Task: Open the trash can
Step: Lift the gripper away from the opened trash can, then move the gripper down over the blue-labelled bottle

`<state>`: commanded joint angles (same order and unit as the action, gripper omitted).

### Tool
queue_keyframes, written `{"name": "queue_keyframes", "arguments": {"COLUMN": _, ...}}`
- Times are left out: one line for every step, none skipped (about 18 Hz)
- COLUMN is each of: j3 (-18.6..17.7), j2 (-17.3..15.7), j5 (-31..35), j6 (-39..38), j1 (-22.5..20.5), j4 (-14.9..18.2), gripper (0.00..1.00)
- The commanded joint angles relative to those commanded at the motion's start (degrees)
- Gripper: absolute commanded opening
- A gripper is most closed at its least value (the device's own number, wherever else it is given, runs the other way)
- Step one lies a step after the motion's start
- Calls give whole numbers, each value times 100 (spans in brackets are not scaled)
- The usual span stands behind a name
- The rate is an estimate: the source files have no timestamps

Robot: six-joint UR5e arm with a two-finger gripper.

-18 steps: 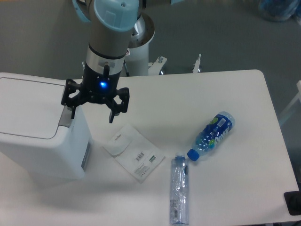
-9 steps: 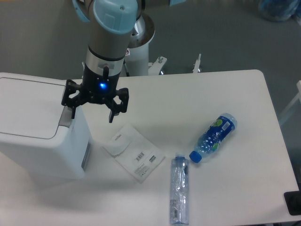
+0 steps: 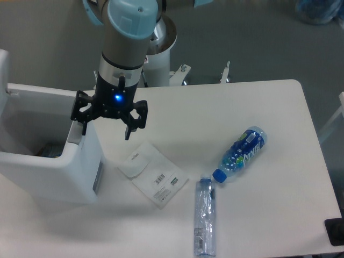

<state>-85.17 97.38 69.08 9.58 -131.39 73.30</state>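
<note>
The trash can [image 3: 59, 161] is seen at the left edge of the white counter [image 3: 258, 102], and its lid [image 3: 3, 67] is raised, standing up at the far left of the frame. The inside of the bin is exposed, and something dark is glimpsed at the bottom, though what it is cannot be made out. The grey push tab [image 3: 75, 135] is located on the rim at the bin's right side.

The gripper [image 3: 105, 129] is held directly over that right rim, with a blue light lit on its body. The fingers [image 3: 129, 130] are spread apart and nothing is gripped between them. One finger is placed at the grey tab, while the other hangs over the counter just beside the bin; whether the tab is actually being touched cannot be told.

A flat white packet [image 3: 153, 174] with a barcode label is laid on the counter near the bin. A clear, empty-looking bottle [image 3: 205, 215] is laid lengthwise towards the front edge, and a bottle with a blue label [image 3: 242, 153] is laid at a slant to its right, its blue cap close to the clear bottle's top.
</note>
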Motion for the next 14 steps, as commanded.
{"name": "queue_keyframes", "arguments": {"j3": 88, "j2": 0, "j5": 35, "j6": 17, "j1": -26, "j4": -9, "gripper": 100}}
{"name": "queue_keyframes", "arguments": {"j3": 175, "j2": -9, "j5": 44, "j6": 61, "j1": -96, "j4": -9, "gripper": 100}}
{"name": "queue_keyframes", "arguments": {"j3": 255, "j2": -26, "j5": 53, "j6": 88, "j1": -245, "j4": -9, "gripper": 100}}
{"name": "queue_keyframes", "arguments": {"j3": 351, "j2": -44, "j5": 53, "j6": 97, "j1": -377, "j4": -9, "gripper": 100}}
{"name": "queue_keyframes", "arguments": {"j3": 439, "j2": -44, "j5": 62, "j6": 131, "j1": -474, "j4": -44, "gripper": 100}}
{"name": "queue_keyframes", "arguments": {"j3": 501, "j2": -53, "j5": 70, "j6": 254, "j1": -562, "j4": -53, "gripper": 100}}
{"name": "queue_keyframes", "arguments": {"j3": 519, "j2": -61, "j5": 70, "j6": 446, "j1": -737, "j4": -61, "gripper": 100}}
{"name": "queue_keyframes", "arguments": {"j3": 536, "j2": -62, "j5": 88, "j6": 666, "j1": -956, "j4": -62, "gripper": 100}}
{"name": "queue_keyframes", "arguments": {"j3": 537, "j2": -70, "j5": 184, "j6": 859, "j1": -1097, "j4": -44, "gripper": 100}}
{"name": "queue_keyframes", "arguments": {"j3": 484, "j2": -88, "j5": 350, "j6": 992, "j1": -1177, "j4": -44, "gripper": 100}}
{"name": "queue_keyframes", "arguments": {"j3": 475, "j2": -88, "j5": 543, "j6": 1054, "j1": -1230, "j4": -35, "gripper": 100}}
{"name": "queue_keyframes", "arguments": {"j3": 466, "j2": -88, "j5": 693, "j6": 1089, "j1": -1300, "j4": -35, "gripper": 100}}
{"name": "queue_keyframes", "arguments": {"j3": 466, "j2": -79, "j5": 782, "j6": 1142, "j1": -1362, "j4": -26, "gripper": 100}}
{"name": "queue_keyframes", "arguments": {"j3": 458, "j2": -44, "j5": 826, "j6": 1256, "j1": -1458, "j4": -26, "gripper": 100}}
